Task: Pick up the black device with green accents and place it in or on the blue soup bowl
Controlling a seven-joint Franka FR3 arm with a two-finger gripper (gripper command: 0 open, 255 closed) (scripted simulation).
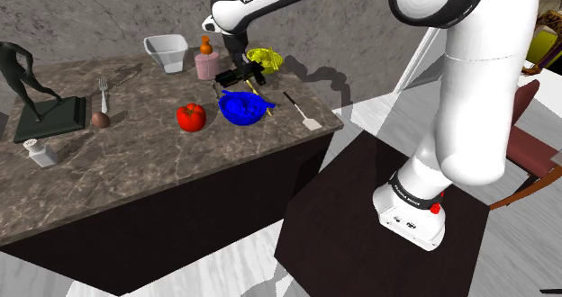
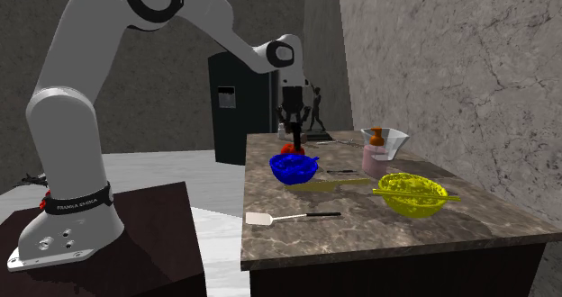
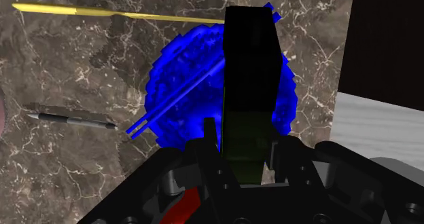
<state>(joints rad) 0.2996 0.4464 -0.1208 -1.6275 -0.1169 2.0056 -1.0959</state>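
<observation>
My gripper (image 3: 243,146) is shut on the black device (image 3: 251,80), a long dark block with a dim green tint near the fingers. It hangs directly above the blue soup bowl (image 3: 178,100), which has a ruffled rim and two thin blue sticks across it. In the shoulder view the gripper (image 1: 236,66) holds the device (image 1: 254,73) a little above the bowl (image 1: 243,109) near the counter's right end. From the second exterior view the gripper (image 2: 292,124) and device (image 2: 294,142) hover over the bowl (image 2: 294,167), not touching it.
A yellow bowl (image 1: 266,58), a pink bottle (image 1: 207,64) and a clear cup (image 1: 167,52) stand behind the blue bowl. A tomato (image 1: 191,117) lies to its left and a white spatula (image 1: 303,112) to its right. A fork (image 1: 104,93), a statue (image 1: 36,93) and a shaker (image 1: 40,151) sit further left.
</observation>
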